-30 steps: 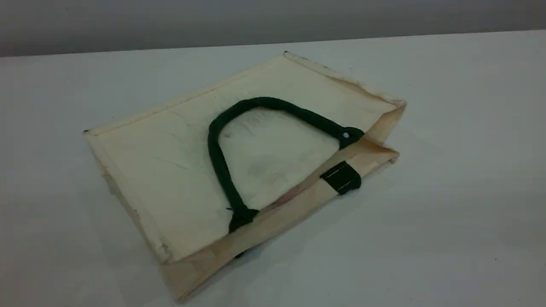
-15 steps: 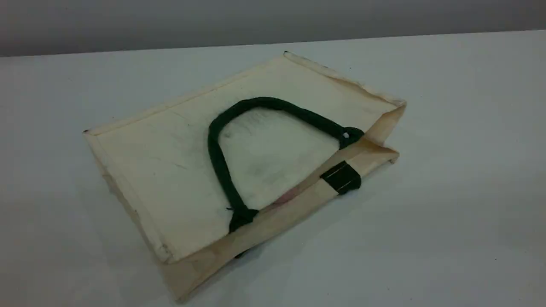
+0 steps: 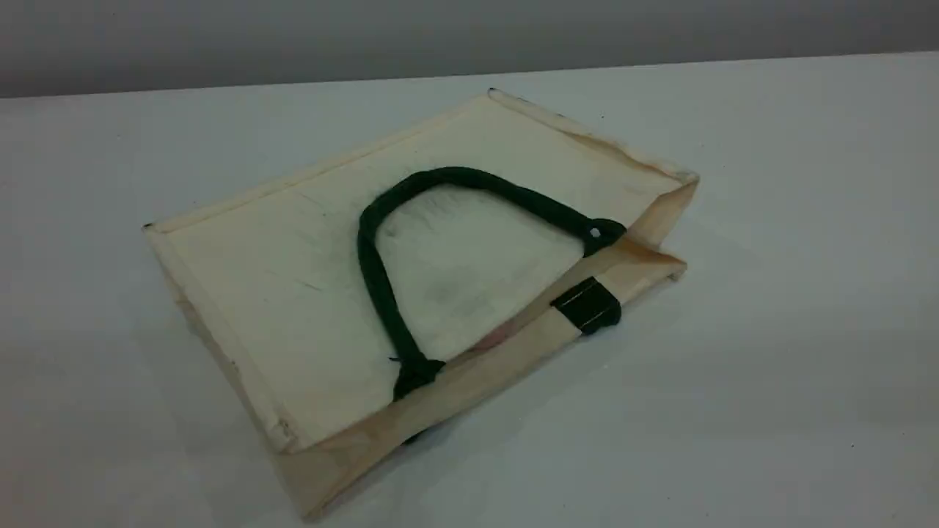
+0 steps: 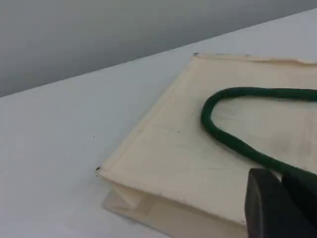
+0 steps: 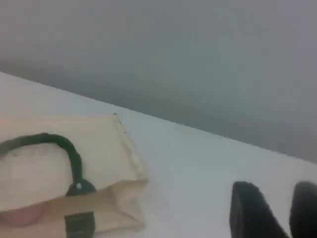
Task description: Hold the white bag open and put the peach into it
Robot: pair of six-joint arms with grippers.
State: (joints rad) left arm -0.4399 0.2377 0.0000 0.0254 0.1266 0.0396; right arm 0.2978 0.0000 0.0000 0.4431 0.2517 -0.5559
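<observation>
The white bag [image 3: 293, 279] lies flat on the table, its mouth facing the front right. Its dark green rope handle [image 3: 378, 279] rests in a loop on the top panel. Just inside the mouth shows a small pink patch of the peach [image 3: 500, 338], mostly hidden by the cloth; it is also visible as the peach [image 5: 22, 216] in the right wrist view. Neither arm appears in the scene view. My left gripper [image 4: 283, 181] is in front of the bag [image 4: 198, 148], fingers close together. My right gripper [image 5: 275, 198] is off to the right of the bag [image 5: 99, 163], fingertips apart, holding nothing.
The white table [image 3: 770, 330] stretches bare around the bag, with its far edge [image 3: 733, 62] against a grey wall. A dark green patch [image 3: 587, 304] sits on the bag's front rim.
</observation>
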